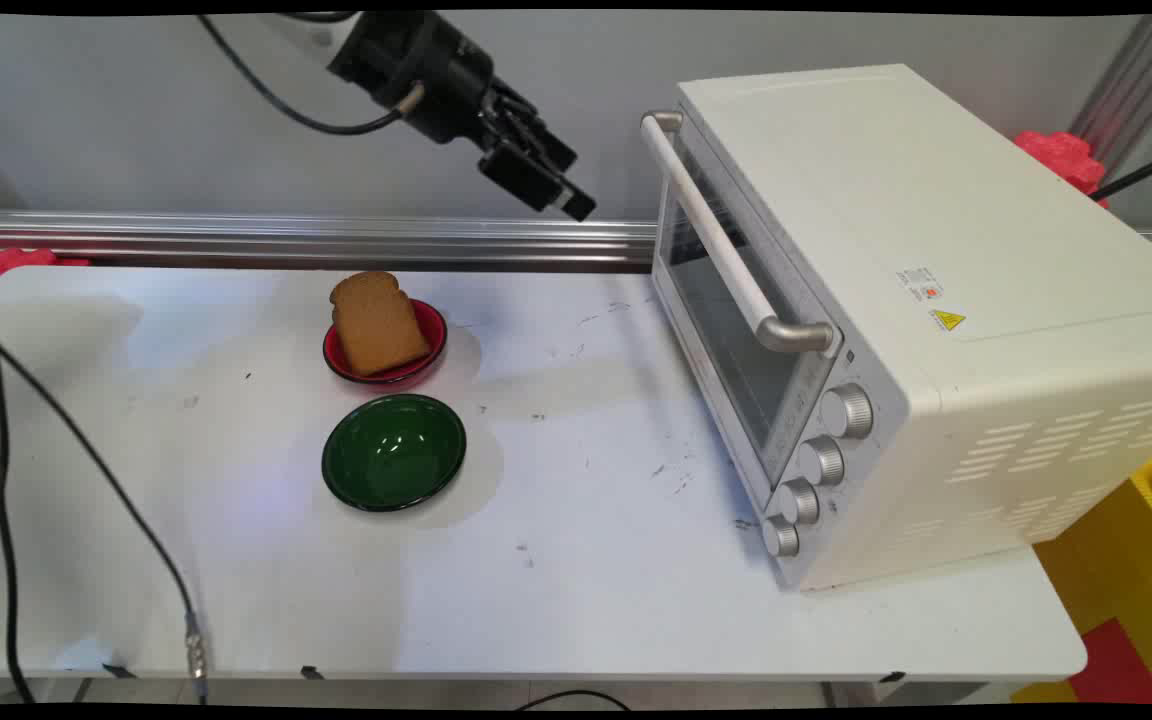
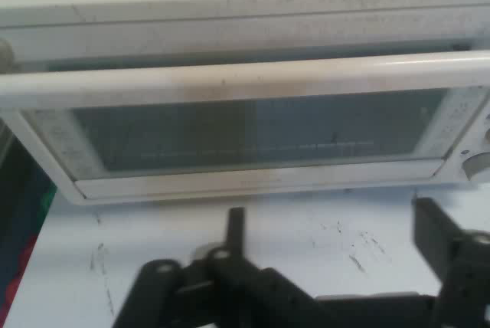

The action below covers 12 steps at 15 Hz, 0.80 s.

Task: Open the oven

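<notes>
My black gripper (image 1: 558,190) hangs high above the table's back edge, tilted toward the white toaster oven (image 1: 896,300). It holds nothing, and its fingers stand apart, so it is open. In the hand view the gripper (image 2: 333,228) faces the oven's shut glass door (image 2: 253,140), with the long handle bar (image 2: 245,79) running across just above it. The handle (image 1: 721,245) is the part nearest the gripper, a short way ahead of it. A brown slice of bread (image 1: 374,320) leans in a red bowl (image 1: 431,330). An empty green bowl (image 1: 394,450) sits just in front of it.
The oven has several knobs (image 1: 821,460) down its right front. An aluminium rail (image 1: 286,238) runs along the back of the white table (image 1: 586,560). A black cable (image 1: 86,460) hangs over the table's left side. Red and yellow objects (image 1: 1146,560) lie beyond the right edge.
</notes>
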Each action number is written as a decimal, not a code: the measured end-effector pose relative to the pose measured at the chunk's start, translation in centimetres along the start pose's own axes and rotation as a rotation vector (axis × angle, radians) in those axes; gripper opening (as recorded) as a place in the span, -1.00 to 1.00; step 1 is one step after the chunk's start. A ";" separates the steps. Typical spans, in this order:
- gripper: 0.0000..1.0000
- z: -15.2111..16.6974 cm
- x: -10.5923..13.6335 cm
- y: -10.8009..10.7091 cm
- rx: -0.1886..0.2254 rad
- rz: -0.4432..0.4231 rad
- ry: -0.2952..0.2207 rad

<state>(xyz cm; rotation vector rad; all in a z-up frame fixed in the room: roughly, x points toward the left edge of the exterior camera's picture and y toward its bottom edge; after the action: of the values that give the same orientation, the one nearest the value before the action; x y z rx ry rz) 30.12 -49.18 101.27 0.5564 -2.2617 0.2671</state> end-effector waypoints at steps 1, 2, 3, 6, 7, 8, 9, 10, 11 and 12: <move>-1.00 0.3 0.7 -0.1 -0.004 0.004 -0.009; -1.00 0.5 1.4 -0.1 -0.007 0.008 -0.017; -1.00 0.8 2.0 -0.2 -0.011 0.009 -0.025; -1.00 1.7 3.6 -0.4 -0.024 0.006 -0.041; -1.00 2.1 4.2 -0.5 -0.027 0.008 -0.044; -1.00 2.3 4.6 -0.5 -0.028 0.010 -0.046; -1.00 2.7 5.1 -0.6 -0.029 0.013 -0.050; -1.00 3.0 5.7 -0.7 -0.028 0.019 -0.052; -1.00 3.4 6.3 -0.7 -0.026 0.026 -0.055; -1.00 3.7 6.8 -0.8 -0.023 0.033 -0.059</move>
<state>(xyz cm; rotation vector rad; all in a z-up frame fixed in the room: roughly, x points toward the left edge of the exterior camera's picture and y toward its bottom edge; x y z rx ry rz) 24.04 -53.32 103.79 0.5214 -2.3302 0.2433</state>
